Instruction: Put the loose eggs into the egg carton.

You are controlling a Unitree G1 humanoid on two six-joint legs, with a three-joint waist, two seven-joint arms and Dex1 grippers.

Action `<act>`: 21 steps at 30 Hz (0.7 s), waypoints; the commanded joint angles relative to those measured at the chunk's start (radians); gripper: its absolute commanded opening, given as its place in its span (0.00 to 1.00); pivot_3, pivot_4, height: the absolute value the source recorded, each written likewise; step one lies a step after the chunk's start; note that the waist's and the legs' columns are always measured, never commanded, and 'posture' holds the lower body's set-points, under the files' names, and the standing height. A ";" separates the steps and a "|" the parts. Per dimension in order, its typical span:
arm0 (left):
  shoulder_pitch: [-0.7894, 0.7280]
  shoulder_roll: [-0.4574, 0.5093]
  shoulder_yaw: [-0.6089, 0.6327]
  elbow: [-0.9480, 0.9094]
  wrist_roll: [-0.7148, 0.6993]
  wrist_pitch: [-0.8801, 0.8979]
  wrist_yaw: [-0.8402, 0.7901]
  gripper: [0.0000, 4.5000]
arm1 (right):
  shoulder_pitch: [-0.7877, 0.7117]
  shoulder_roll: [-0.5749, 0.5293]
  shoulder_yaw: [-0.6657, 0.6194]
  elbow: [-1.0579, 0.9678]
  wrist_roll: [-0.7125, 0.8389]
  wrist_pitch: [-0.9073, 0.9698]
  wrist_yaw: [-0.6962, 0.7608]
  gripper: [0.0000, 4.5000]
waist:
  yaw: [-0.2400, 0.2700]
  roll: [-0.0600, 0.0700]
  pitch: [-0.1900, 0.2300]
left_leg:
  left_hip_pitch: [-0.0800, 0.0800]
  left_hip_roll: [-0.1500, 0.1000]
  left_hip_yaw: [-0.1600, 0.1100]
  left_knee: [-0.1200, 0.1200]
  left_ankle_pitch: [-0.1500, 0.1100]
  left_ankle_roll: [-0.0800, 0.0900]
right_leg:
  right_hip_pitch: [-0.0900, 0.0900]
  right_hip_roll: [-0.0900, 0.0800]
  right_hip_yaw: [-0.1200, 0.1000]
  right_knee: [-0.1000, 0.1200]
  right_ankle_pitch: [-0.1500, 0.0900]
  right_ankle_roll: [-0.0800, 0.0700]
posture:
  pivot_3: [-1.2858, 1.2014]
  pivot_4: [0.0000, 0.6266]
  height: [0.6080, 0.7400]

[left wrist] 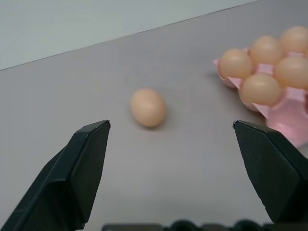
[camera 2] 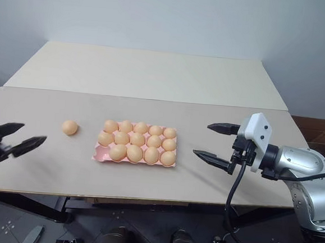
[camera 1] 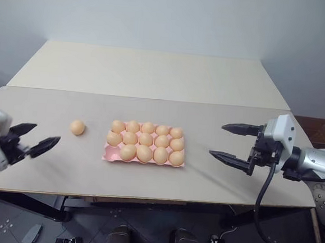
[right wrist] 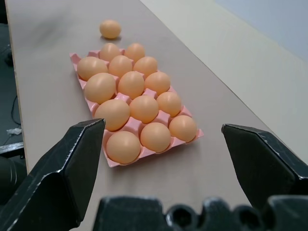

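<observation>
Your one loose egg (camera 1: 77,127), small, smooth, oval and pale orange-tan, lies on the pale beige desk (camera 1: 203,175), just to the left of the flat pale pink moulded egg carton (camera 1: 113,155) and apart from it. In the carton I count fourteen eggs, with one cup bare at the near left corner. Your left pincer (camera 1: 36,136) hangs at the left end of the desk, its two black fingers spread wide and empty, pointing toward the loose egg; in its wrist view the egg sits ahead, between the two fingertips but well short of them. Your right pincer (camera 1: 233,142) hangs right of the carton, also spread wide and holding nothing, aimed leftward at the carton and clear of it.
</observation>
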 commanded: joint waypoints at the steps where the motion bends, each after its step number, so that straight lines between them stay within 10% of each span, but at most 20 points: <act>1: -0.188 0.002 -0.151 0.154 0.078 0.062 0.119 0.99 | -0.012 -0.008 -0.022 -0.040 0.011 -0.003 -0.011 1.00 | -0.001 0.000 0.000 | 0.000 0.000 0.000 0.000 0.000 0.000 | 0.000 0.000 0.000 0.000 0.000 0.000 | 0.52 0.24 1.00; 9: -0.503 -0.094 -0.378 0.525 0.194 0.101 0.202 0.99 | 0.002 -0.014 -0.042 -0.073 0.027 0.011 -0.028 1.00 | -0.009 -0.001 0.000 | -0.001 -0.001 -0.001 0.000 0.000 0.000 | -0.001 0.001 0.000 0.000 0.001 0.001 | 0.52 0.24 1.00; 18: -0.539 -0.102 -0.431 0.500 0.205 0.106 0.152 0.43 | 0.027 -0.007 -0.079 -0.108 0.047 0.031 -0.069 1.00 | -0.008 -0.001 0.000 | -0.001 -0.001 -0.001 0.000 0.000 0.000 | -0.001 0.000 0.000 0.000 0.001 0.001 | 0.52 0.24 1.00; 21: -0.492 -0.058 -0.445 0.373 0.179 0.062 0.045 0.40 | 0.040 -0.009 -0.085 -0.118 0.051 0.030 -0.074 1.00 | -0.008 -0.001 0.000 | -0.002 -0.001 -0.001 0.000 0.000 0.000 | -0.001 0.000 0.000 0.000 0.001 0.001 | 0.52 0.24 1.00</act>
